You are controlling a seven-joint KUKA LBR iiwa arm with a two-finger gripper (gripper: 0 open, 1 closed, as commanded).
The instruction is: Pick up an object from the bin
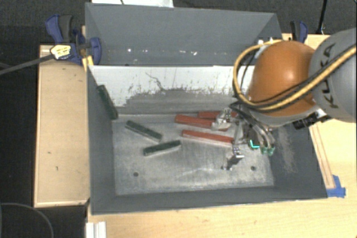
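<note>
The fingers [231, 162] hung low in the grey bin [184, 36], under the arm's orange cover [279, 72]. Whether they were apart or together couldn't be told, since the metal parts overlapped in the cam view.

The nearest thing was the lower red bar [205, 137], lying flat on the bin floor. Its long axis ran across the view w/ a slight tilt. Its right end was touching or just beside the wrist hardware; which one wasn't clear. Most of the bar's length therefore lay to view-left of the tips and a bit twd the back wall.

A 2nd red bar [194, 118] lay just behind the lower red bar, approx. parallel. Two dark green bars [162, 147] [143, 130] lay well to view-left of the lower red bar.

Judgement: a grasp probably needed a shift view-left along the lower red bar, closing across its short axis, not along it.
</note>
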